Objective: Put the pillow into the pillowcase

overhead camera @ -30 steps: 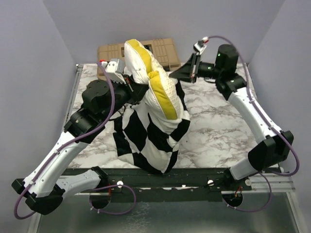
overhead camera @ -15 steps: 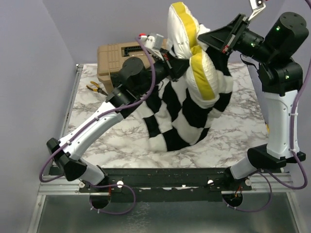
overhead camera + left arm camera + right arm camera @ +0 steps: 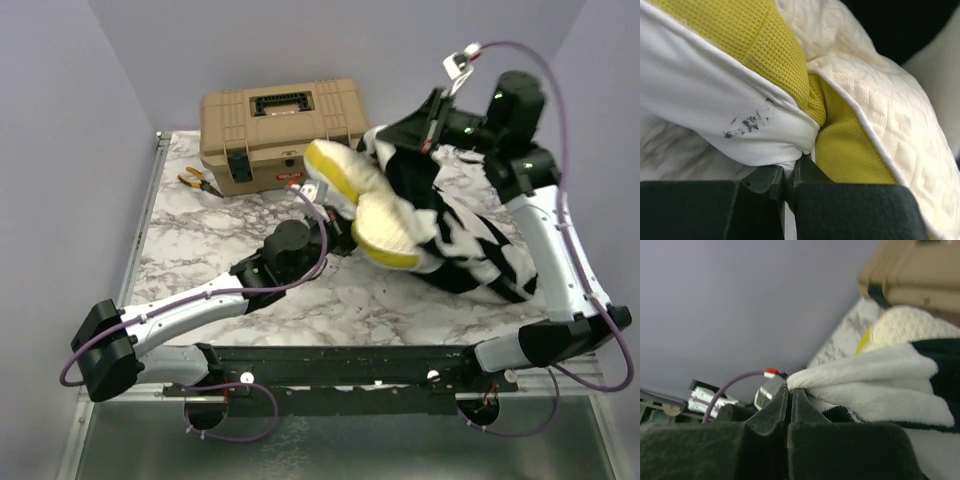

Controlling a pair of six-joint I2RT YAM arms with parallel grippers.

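Yellow-edged and quilted white, the pillow (image 3: 372, 203) is now held in the air above the right half of the marble tabletop (image 3: 205, 250). Half a second earlier it was hoisted high toward the back wall, and a second earlier it hung over the middle. Its near end still bulges out of the black and cream checked pillowcase (image 3: 478, 245), which hangs from the raised right gripper, still dangling in a long drape. The left gripper (image 3: 791, 169) is pressed together on a fold of the pillow's white fabric, right beside the yellow strip. Its arm, raised before, now stretches flat above the tabletop from the near left corner. The right gripper (image 3: 789, 390) is pinched tight on a fleecy cream edge of the pillowcase at the far side of the bundle, and is still high up near the top of the overhead view. The tan toolbox (image 3: 282, 128) at the back, partly hidden by the lifted bundle before, is now hidden only at its front right corner, with the pliers (image 3: 197, 181) just beside its left end.
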